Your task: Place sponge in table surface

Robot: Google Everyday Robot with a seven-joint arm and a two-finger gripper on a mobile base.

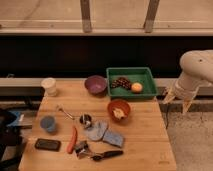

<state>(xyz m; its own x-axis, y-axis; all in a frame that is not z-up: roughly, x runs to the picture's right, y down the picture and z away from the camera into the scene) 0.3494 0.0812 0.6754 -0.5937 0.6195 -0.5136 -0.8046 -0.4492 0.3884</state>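
The light wooden plank counter [145, 147] is looking smooth and matt; the blue rectangular sponge [114, 138] is looking soft, dull; the cream smooth-cased hand [177, 102] is hanging right of the counter.

Clutter on the wooden desk [150, 145]
A green tray [150, 74] at the back holds an orange fruit [136, 87]. A purple bowl [95, 84] sits just left of it, with a white cup [49, 86] farther left. An orange bowl [119, 108] stands mid-desk, and a blue cup [48, 123] and black phone [47, 144] lie front left. The gripper [176, 102] hangs beyond the desk's right edge.
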